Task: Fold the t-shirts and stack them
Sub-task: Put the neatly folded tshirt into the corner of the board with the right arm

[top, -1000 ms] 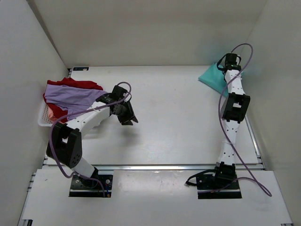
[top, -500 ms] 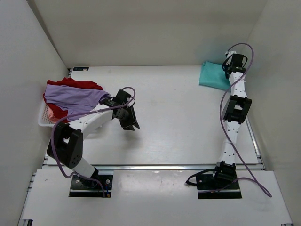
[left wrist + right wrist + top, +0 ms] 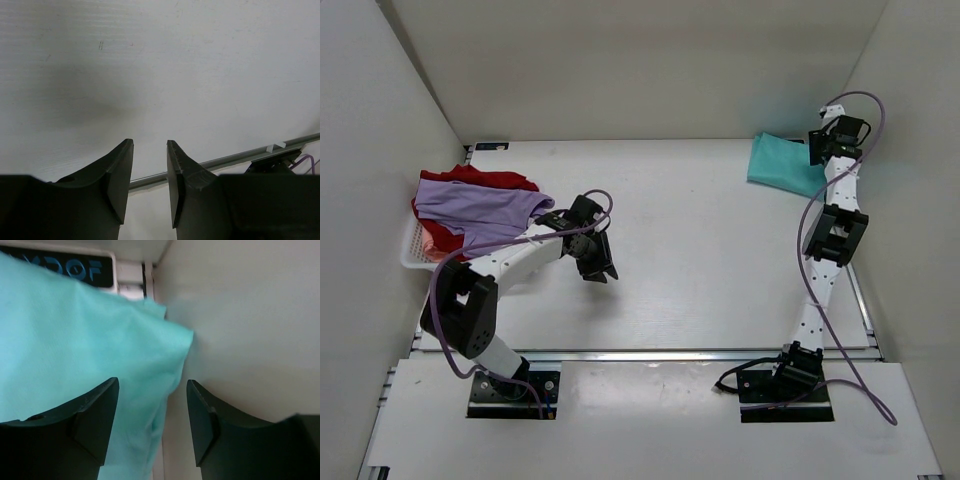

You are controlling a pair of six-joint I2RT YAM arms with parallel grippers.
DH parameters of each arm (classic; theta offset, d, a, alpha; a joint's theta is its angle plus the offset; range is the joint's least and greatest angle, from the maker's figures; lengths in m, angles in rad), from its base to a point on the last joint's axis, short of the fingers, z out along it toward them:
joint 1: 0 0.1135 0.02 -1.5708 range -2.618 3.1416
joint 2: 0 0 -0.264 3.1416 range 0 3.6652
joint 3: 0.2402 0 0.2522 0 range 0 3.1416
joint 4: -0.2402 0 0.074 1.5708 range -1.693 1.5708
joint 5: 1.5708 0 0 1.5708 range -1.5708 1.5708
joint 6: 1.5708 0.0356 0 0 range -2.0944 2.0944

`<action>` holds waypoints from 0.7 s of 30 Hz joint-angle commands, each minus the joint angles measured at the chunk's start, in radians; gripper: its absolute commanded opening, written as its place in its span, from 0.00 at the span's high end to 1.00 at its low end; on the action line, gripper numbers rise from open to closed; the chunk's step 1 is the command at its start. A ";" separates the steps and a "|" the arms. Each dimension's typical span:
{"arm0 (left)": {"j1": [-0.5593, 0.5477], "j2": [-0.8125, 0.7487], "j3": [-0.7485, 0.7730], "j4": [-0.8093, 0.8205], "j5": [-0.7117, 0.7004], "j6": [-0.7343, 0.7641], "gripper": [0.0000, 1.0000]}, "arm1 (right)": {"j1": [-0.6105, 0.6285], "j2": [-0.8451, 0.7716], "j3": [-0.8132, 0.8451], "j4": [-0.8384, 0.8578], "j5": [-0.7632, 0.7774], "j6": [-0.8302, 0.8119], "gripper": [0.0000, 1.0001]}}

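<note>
A folded teal t-shirt (image 3: 780,163) lies flat at the table's far right. My right gripper (image 3: 818,150) hangs over its right edge by the side wall, open and empty; in the right wrist view the teal cloth (image 3: 75,335) lies below the spread jaws of the gripper (image 3: 152,385). A lavender t-shirt (image 3: 480,204) lies over a red t-shirt (image 3: 442,236) on the white basket (image 3: 413,258) at the left. My left gripper (image 3: 601,264) hovers over bare table right of the basket, empty, with its jaws a little apart (image 3: 150,144).
The right wall (image 3: 250,315) stands close beside the right gripper. A metal rail (image 3: 650,353) runs along the table's near edge and also shows in the left wrist view (image 3: 230,159). Side walls enclose the table.
The right gripper let go of the teal shirt and moved right towards the wall; the shirt now lies flat. The left gripper drifted slightly nearer.
</note>
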 commanded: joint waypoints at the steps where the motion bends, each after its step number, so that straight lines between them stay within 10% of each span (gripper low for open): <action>1: -0.006 -0.044 -0.012 0.009 -0.016 0.027 0.56 | 0.030 -0.014 0.022 0.222 0.025 -0.014 0.45; 9: 0.015 -0.084 0.028 0.003 -0.018 0.038 0.56 | 0.158 -0.164 0.032 0.076 0.157 0.074 0.47; 12: 0.038 -0.093 0.124 -0.013 -0.021 0.082 0.41 | 0.250 -0.342 -0.095 0.023 0.281 0.073 0.40; 16: 0.096 -0.116 0.195 -0.047 0.007 0.130 0.01 | 0.343 -0.680 -0.488 0.019 0.299 0.148 0.30; 21: 0.171 -0.168 0.231 -0.069 0.059 0.130 0.01 | 0.481 -1.282 -1.240 0.125 0.298 0.195 0.30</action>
